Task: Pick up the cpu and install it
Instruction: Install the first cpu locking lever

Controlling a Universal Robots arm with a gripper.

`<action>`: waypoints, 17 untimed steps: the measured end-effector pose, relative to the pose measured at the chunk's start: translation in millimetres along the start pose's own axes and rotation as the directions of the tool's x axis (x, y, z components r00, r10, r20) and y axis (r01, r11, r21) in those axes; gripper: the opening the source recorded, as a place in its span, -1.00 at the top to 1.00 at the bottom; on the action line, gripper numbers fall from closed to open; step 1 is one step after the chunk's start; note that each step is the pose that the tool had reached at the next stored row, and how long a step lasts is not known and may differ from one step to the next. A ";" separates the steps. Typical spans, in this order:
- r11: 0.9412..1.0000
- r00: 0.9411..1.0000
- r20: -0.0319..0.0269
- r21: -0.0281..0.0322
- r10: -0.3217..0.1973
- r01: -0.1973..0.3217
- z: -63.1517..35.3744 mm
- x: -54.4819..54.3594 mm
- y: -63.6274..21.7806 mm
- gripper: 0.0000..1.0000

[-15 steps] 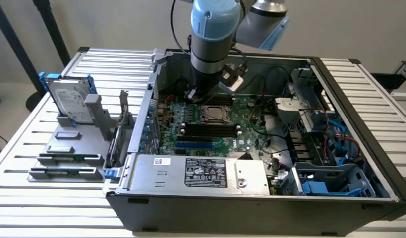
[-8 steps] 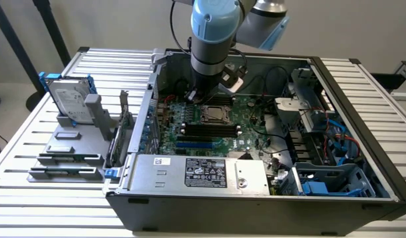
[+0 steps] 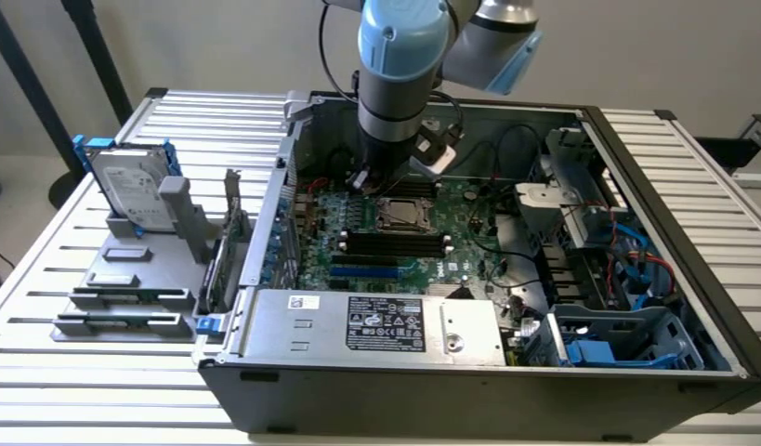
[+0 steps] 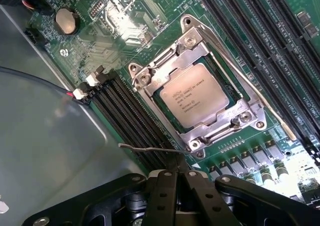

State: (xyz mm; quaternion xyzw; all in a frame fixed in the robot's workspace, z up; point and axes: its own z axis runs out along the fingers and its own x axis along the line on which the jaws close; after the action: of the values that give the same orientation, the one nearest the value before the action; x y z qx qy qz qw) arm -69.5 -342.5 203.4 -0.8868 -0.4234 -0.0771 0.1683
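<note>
pincer [image 4: 176, 177] pressed together, near socket frame [image 4: 150, 82] edge; cpu [image 4: 195, 95] seated flat inside frame, memory slots [image 4: 125, 108] flanking.

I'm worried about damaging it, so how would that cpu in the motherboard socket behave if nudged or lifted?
The cpu looks flat and metal-topped, so probably stiff and light. It sits low inside the metal socket frame, so a sideways push likely won't slide it. Its smooth top and low profile may be slippery to grip.

Slatted metal table [image 3: 95, 381] bears open computer case [image 3: 355, 395]; grey holder rack [image 3: 120, 321].
</note>
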 end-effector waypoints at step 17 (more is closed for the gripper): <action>1.000 1.000 0.017 -0.014 0.000 0.000 2.7 6.1 1.8 0.79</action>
State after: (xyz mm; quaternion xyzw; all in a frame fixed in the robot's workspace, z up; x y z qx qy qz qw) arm -64.3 -338.1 202.2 -0.8886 -0.4242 -0.0726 0.1588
